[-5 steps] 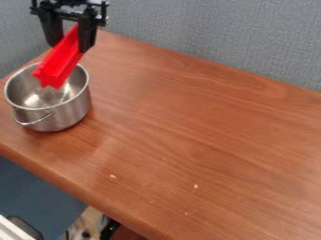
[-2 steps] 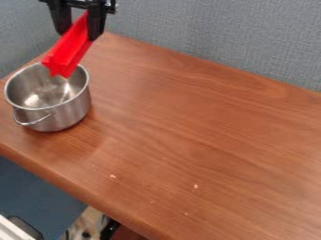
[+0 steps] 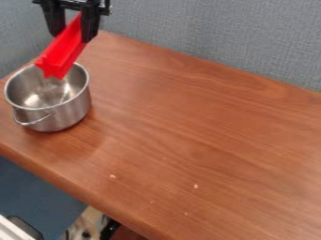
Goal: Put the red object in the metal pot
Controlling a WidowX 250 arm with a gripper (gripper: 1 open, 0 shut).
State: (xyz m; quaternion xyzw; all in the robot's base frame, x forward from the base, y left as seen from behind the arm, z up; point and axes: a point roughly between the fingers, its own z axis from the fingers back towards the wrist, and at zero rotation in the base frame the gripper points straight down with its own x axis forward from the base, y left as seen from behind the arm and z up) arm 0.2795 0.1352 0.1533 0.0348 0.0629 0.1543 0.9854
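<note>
A bright red object (image 3: 60, 53) is seen, a shiny silver metal pot (image 3: 48, 98), a black gripper (image 3: 71, 21), a reddish-brown wood-grain table (image 3: 189, 122) and a grey-blue wall (image 3: 226, 33).

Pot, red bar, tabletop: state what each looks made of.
Metal pot: shiny steel, going by the mirror-like reflections and rolled rim. Red object: probably plastic, with uniform bright colour and smooth faces. Table: wood or wood-look laminate, with visible grain and a slight sheen; which one is unclear.

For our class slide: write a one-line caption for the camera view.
Pincer holds the red object tilted over the metal pot.
</note>
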